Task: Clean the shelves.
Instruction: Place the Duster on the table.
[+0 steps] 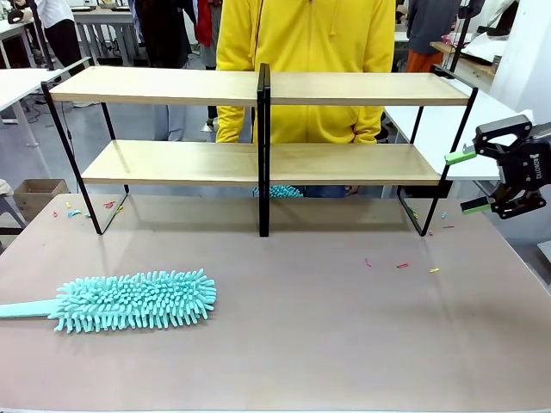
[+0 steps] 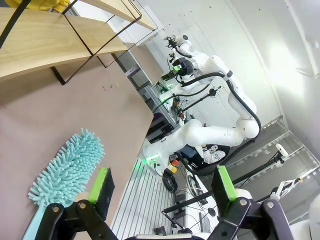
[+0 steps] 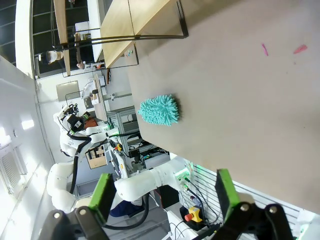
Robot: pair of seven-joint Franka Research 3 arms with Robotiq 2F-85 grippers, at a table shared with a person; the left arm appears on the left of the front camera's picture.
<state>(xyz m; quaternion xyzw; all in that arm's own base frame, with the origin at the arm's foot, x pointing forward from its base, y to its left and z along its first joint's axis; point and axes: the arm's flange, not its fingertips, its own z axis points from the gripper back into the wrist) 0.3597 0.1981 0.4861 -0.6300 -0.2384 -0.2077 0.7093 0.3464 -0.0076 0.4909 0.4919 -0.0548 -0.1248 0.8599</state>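
Behind right pincer [image 1: 469, 181], well apart: shelves [image 1: 258, 146]; pincer open.

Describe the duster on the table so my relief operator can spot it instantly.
Start at the shelves standing across the far half of the brown table. Come toward the robot's near left corner: the duster lies flat there, its handle running off the left edge. It is the big turquoise shaggy head of noodle-like fingers; everything else near it is tiny coloured scraps.
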